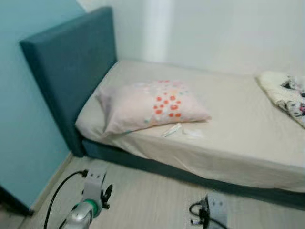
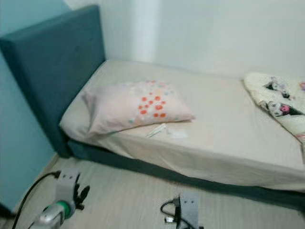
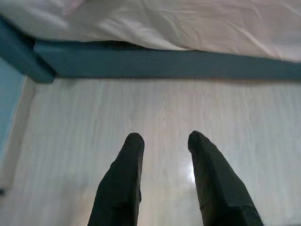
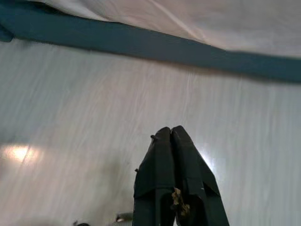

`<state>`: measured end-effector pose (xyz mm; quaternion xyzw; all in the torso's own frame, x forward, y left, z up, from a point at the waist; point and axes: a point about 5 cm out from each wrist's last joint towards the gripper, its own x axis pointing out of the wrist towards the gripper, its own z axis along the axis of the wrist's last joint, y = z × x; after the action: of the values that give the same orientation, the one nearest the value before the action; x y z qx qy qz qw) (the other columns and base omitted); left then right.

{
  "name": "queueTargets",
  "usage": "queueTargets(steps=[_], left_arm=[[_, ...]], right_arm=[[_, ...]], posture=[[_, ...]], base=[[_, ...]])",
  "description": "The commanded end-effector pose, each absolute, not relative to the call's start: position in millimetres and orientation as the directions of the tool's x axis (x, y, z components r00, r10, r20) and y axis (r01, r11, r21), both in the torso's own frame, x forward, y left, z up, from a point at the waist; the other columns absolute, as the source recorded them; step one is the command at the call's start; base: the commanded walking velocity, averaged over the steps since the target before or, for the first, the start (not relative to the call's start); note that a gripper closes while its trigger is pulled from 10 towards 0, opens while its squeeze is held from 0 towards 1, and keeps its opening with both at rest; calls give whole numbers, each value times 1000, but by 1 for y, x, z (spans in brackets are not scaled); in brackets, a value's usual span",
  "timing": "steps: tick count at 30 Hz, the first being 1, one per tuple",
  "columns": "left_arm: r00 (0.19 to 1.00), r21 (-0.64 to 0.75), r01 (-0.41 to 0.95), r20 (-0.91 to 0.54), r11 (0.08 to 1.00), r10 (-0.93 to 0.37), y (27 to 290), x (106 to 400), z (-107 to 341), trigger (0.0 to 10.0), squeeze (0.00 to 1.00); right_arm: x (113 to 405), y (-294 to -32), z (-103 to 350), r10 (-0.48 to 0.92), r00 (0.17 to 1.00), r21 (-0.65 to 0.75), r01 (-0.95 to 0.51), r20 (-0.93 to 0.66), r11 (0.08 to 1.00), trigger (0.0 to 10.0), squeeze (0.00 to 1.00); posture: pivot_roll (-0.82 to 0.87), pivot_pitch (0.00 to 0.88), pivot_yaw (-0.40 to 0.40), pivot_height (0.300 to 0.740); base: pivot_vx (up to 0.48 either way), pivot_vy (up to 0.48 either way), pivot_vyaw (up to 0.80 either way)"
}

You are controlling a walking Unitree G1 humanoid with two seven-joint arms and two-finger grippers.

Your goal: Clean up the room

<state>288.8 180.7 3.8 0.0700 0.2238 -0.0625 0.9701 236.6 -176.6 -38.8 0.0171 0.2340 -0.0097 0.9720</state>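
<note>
My left hand hangs open and empty over the floor; my right hand is pressed closed, empty. A pillow and wrappers lie on the bed.

The left gripper holds its fingers apart above pale floor, facing the bed's teal base.

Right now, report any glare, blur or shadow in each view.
Eye views: soft overall, pillow print slightly blurred, wall washed out. Left wrist view: glare spot on the floor beside the left gripper. Right wrist view: floor glare patches, right gripper dark.
</note>
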Motion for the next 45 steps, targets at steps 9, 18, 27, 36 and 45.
queueTargets(steps=[9, 18, 27, 36, 45], left_arm=[[941, 233, 193, -319, 953, -113, 170, 299, 22, 10000, 0], [982, 247, 154, -147, 957, -120, 154, 315, 52, 10000, 0], [990, 247, 135, -66, 960, -122, 144, 321, 68, 10000, 0], [990, 242, 136, -61, 961, -125, 141, 322, 70, 10000, 0], [990, 241, 140, -61, 960, -129, 139, 320, 69, 10000, 0]], right_arm=[[277, -196, 3, -61, 965, 58, 78, -256, 995, 10000, 0], [310, -167, 47, 82, 996, 56, -80, -42, 995, 10000, 0], [316, -151, 56, 144, 990, 61, -144, -1, 988, 10000, 0], [310, -157, 47, 119, 992, 71, -116, -45, 991, 10000, 0], [306, -162, 40, 102, 992, 61, -98, -79, 993, 10000, 0]], posture=[[-110, 38, 87, 740], [-114, 37, 81, 740], [-106, 34, 70, 740], [-109, 33, 72, 740], [-109, 36, 69, 740]], base=[[0, 0, -800], [61, 0, -726], [480, 0, 0], [480, 0, 0], [480, 0, 0]])
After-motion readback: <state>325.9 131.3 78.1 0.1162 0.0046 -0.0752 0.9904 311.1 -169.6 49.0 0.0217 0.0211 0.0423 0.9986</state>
